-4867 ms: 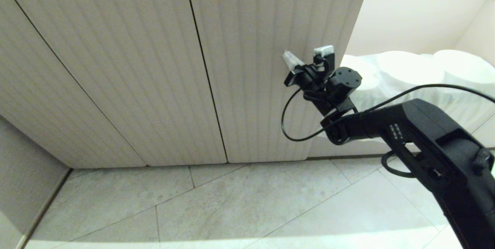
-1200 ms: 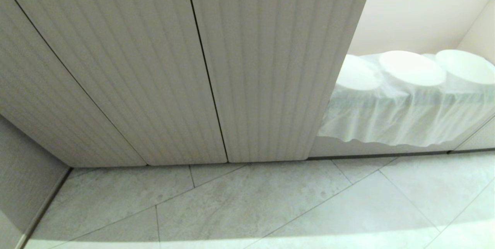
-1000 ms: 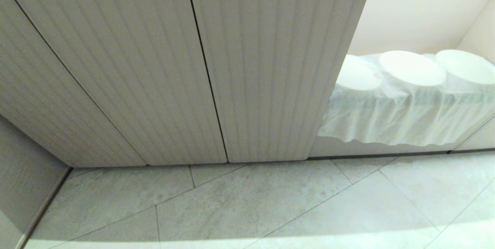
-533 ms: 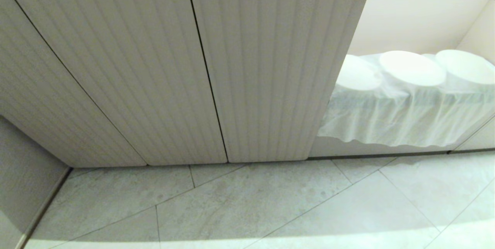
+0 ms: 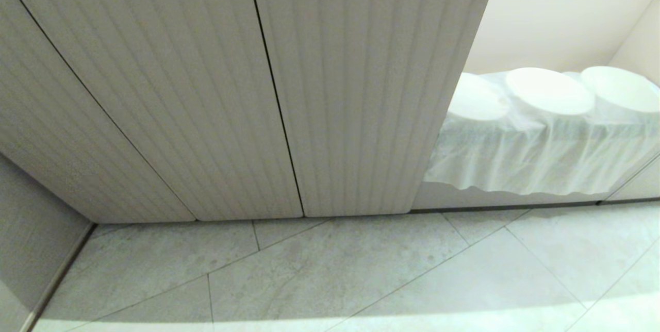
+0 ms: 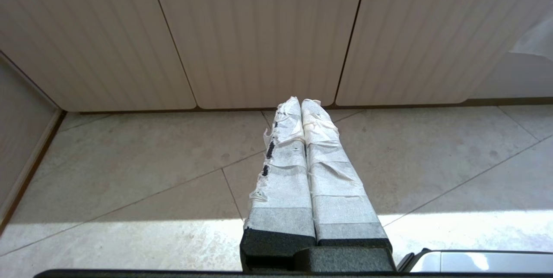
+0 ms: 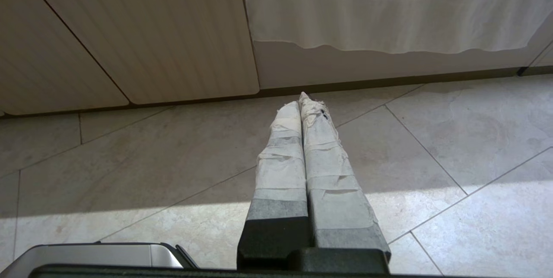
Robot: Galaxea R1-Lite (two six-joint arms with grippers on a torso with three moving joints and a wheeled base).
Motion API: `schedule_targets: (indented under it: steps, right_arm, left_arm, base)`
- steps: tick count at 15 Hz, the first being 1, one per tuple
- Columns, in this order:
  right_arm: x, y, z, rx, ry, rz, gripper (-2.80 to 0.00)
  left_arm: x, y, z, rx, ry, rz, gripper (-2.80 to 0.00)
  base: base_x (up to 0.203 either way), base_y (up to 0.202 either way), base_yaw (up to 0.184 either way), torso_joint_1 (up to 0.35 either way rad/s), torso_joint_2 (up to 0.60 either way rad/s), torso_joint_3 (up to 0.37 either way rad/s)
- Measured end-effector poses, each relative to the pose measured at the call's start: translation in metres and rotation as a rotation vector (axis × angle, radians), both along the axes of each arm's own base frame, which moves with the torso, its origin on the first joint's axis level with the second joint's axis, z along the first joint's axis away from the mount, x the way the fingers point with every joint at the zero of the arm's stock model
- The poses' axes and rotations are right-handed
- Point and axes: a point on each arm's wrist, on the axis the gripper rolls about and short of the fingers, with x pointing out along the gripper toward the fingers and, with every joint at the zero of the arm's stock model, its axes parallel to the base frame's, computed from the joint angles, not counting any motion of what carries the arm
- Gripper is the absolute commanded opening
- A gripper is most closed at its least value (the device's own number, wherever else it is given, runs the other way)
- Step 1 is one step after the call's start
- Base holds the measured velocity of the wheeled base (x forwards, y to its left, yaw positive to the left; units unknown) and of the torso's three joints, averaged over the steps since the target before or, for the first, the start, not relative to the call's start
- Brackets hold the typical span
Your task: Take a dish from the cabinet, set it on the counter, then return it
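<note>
The head view is showing the cabinet (image 5: 206, 89) with its ribbed doors closed, and beside it a doorless niche (image 5: 557, 33) holding white plates (image 5: 549, 90) on gauzy cloth (image 5: 536, 162); neither arm is appearing there. Which item is the task's dish is not showing in any view, so its location cannot be determined. The left wrist view is showing the left gripper (image 6: 301, 104), tape-wrapped fingers pressed together and empty, hanging above the tiled floor (image 6: 129, 174). The right wrist view is showing the right gripper (image 7: 301, 102) likewise pressed together, empty, pointing toward the cloth's hem.
</note>
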Motion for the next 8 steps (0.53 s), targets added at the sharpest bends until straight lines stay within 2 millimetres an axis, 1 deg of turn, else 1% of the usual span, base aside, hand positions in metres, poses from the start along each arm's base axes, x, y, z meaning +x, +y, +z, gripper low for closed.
schedule_targets:
  steps: [8]
  right_arm:
    - [-0.0002, -0.0004, 0.0, 0.005, -0.003, -0.019, -2.8]
  left_arm:
    - [0.0, 0.0, 0.0, 0.0, 0.0, 0.0, -2.8]
  base:
    - [0.0, 0.0, 0.0, 0.0, 0.0, 0.0]
